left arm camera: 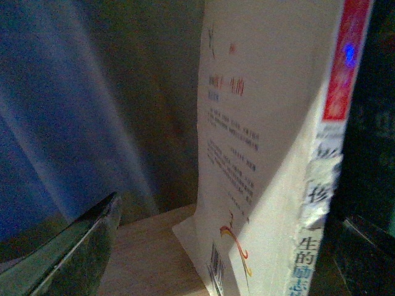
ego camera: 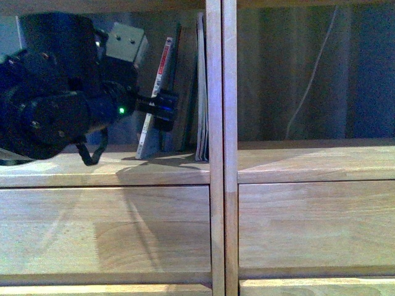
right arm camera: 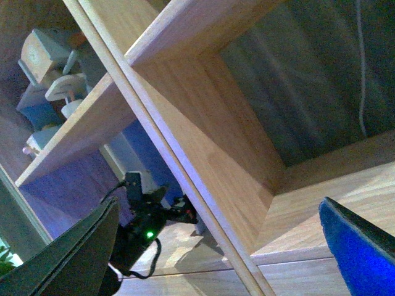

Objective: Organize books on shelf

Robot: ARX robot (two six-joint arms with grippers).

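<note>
The left tool [ego camera: 162, 111] is inside the left compartment of the shelf [ego camera: 123, 174], at 9 o'clock of the front view and level with the middle of the white paperback [ego camera: 155, 98]. That book stands on the compartment floor tilted, its top toward 1 o'clock and its foot toward 7 o'clock. It leans toward a dark book [ego camera: 183, 92] just beside it. At 3 o'clock of these 2, thin books [ego camera: 202, 92] stand upright against the centre divider [ego camera: 221, 92].

The left wrist view shows the tool set wide. 1 finger [left arm camera: 74, 253] is well apart from the paperback's cover and the other is just beside the red-and-white spine, so nothing is clamped. The right tool [right arm camera: 219, 209] is also wide and empty, facing the right compartment.

The step in hand, I judge, is to stand the paperback straight and close it up to its neighbours. To do it well:

- Close across both covers near mid-height, not on the spine edge.
- Squeeze gently, because a thin book bends.
- Pivot the top toward 12 o'clock about the foot, then slide the book toward 3 o'clock.
- Watch the foot, which may skid out toward 7 o'clock.
- Let go only once the book is propped.
</note>
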